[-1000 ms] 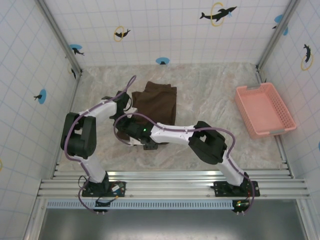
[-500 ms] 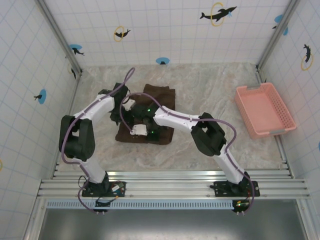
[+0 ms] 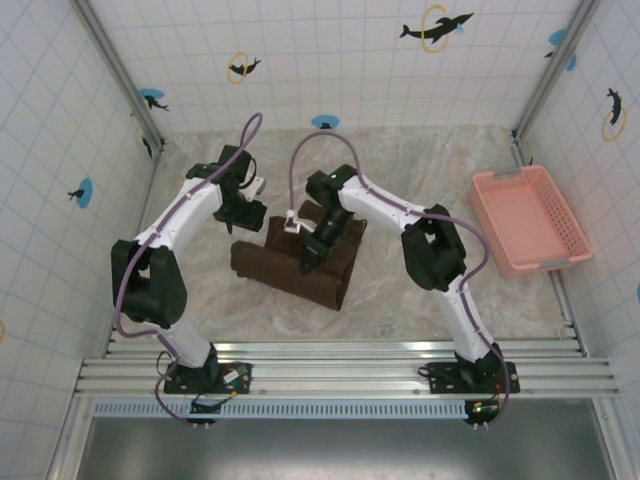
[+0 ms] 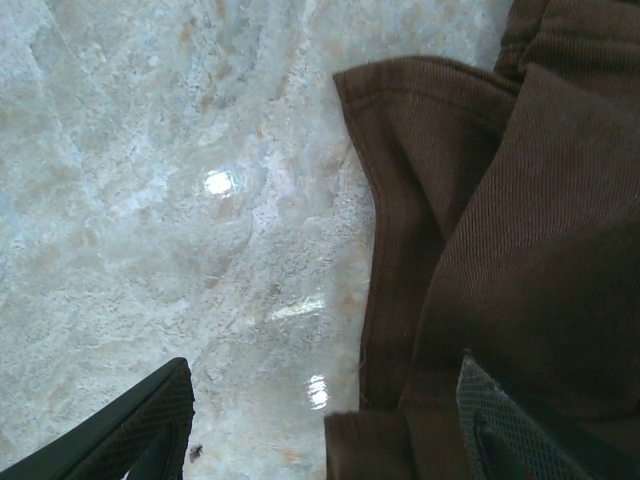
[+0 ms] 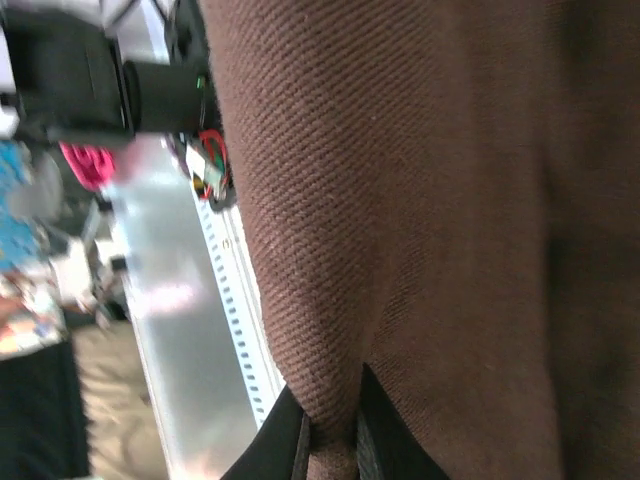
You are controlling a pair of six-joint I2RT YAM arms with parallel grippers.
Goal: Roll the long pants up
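The long pants [image 3: 322, 272] lie as a dark brown, partly folded bundle on the marble table, left of centre. My right gripper [image 3: 306, 262] reaches down onto the bundle from the far side. In the right wrist view it [image 5: 330, 435] is shut on a pinched fold of the brown cloth [image 5: 420, 200], which hangs close in front of the camera. My left gripper [image 3: 247, 217] hovers at the bundle's far left corner. In the left wrist view its fingers [image 4: 140, 430] stand wide apart, open, and the pants' hemmed edge [image 4: 420, 200] lies under the right finger.
A pink plastic basket [image 3: 530, 220] stands at the right edge of the table, well away from both grippers. Bare marble [image 4: 150, 180] lies left of the pants. Tiled walls close in the table on three sides.
The left gripper has left the near edge of the pants. The right one has lifted cloth upward, so the pants are now a thicker bundle. The left arm has swung toward the far left.
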